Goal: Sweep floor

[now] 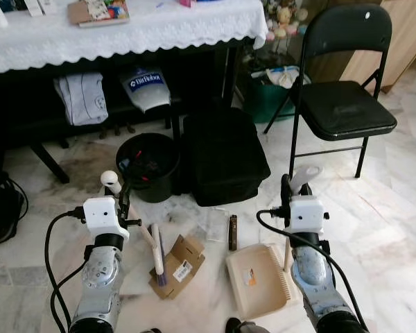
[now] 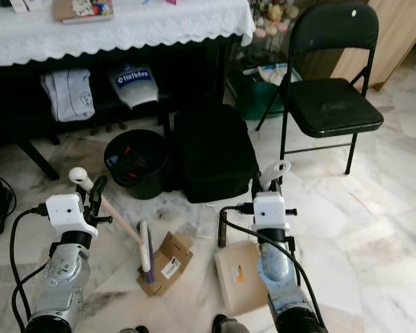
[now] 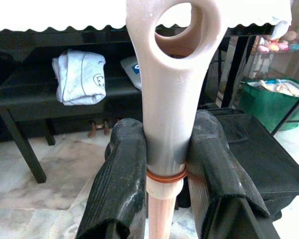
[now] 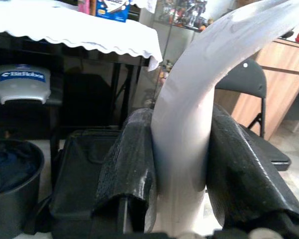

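Two hands pinch tools: left hand [image 3: 165,169] the broom handle [image 3: 169,94], right hand [image 4: 182,164] the empty dustpan [image 1: 258,279] handle.

Broom handle [image 3: 172,99]: smooth, matt cream plastic. Dustpan [image 1: 258,280]: beige plastic. Floor [image 1: 395,222]: glossy veined marble. Tablecloth [image 1: 159,28]: white lace-edged cloth. Flattened box [image 1: 177,265]: brown cardboard. Chair [image 1: 343,104]: black metal frame, matt seat.

Both silver arms reach forward and down, wrists level, side by side and well apart. The left gripper [image 3: 167,164] has its two black fingers [image 3: 122,184] clamped on a pale handle; the right gripper [image 4: 182,164] likewise presses both fingers [image 4: 132,164] against a white curved handle
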Available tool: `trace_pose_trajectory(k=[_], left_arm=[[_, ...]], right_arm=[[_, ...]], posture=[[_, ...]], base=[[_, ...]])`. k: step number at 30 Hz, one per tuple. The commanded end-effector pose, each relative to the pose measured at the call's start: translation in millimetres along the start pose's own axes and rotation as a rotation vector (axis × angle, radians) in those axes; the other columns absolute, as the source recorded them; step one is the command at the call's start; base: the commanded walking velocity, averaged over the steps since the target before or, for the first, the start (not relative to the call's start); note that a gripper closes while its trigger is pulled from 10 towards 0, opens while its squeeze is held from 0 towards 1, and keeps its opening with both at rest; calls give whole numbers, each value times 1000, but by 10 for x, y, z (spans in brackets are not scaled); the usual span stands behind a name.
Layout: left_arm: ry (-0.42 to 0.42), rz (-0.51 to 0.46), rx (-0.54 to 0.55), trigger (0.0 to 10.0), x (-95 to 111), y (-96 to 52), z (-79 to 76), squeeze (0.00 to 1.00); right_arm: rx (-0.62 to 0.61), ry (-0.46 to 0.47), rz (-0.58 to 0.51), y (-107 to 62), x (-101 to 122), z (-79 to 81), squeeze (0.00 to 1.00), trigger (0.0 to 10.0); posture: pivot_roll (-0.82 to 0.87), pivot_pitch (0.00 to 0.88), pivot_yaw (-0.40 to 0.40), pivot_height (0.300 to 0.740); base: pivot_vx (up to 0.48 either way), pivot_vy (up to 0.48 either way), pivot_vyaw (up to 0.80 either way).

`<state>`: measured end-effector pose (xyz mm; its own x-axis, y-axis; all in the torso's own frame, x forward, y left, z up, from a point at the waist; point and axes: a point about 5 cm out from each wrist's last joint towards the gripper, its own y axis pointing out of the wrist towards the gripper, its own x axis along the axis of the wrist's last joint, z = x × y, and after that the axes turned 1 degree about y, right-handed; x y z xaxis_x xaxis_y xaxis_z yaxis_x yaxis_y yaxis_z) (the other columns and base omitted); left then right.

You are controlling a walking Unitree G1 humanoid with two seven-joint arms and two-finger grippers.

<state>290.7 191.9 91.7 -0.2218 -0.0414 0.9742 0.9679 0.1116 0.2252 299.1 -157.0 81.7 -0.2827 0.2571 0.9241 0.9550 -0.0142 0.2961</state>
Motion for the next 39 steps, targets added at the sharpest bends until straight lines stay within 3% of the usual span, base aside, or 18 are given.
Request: trace_pose_trajectory(k=[1, 5, 14, 20, 32, 39], left_arm=[[-2, 14, 4, 10000, -17, -31, 26, 51], [0, 7, 13, 10000, 6, -61, 57, 55], [-3, 9, 21, 10000, 5, -73, 52, 55], [-6, -3, 21, 10000, 38, -39, 36, 59], [-6, -2, 5, 10000, 60, -47, 23, 63], [-10, 5, -5, 10000, 59, -26, 10, 63]], right_arm=[[17, 6, -25, 13, 30, 28, 0, 10000], [18, -3, -27, 30, 32, 24, 0, 10000], [12, -6, -87, 252, 184, 39, 0, 10000], [61, -29, -136, 368, 290, 175, 0, 10000], [80, 25, 43, 79, -40, 297, 0, 10000], [43, 72, 95, 15, -111, 295, 0, 10000]], posture=[[-24, 244, -31, 740], [-18, 261, -35, 740], [-13, 269, -36, 740], [-3, 267, -40, 740], [0, 270, -41, 740], [-2, 263, -39, 740]], base=[[0, 0, 0], [0, 0, 0], [0, 0, 0], [0, 0, 0], [0, 0, 0], [0, 0, 0]])
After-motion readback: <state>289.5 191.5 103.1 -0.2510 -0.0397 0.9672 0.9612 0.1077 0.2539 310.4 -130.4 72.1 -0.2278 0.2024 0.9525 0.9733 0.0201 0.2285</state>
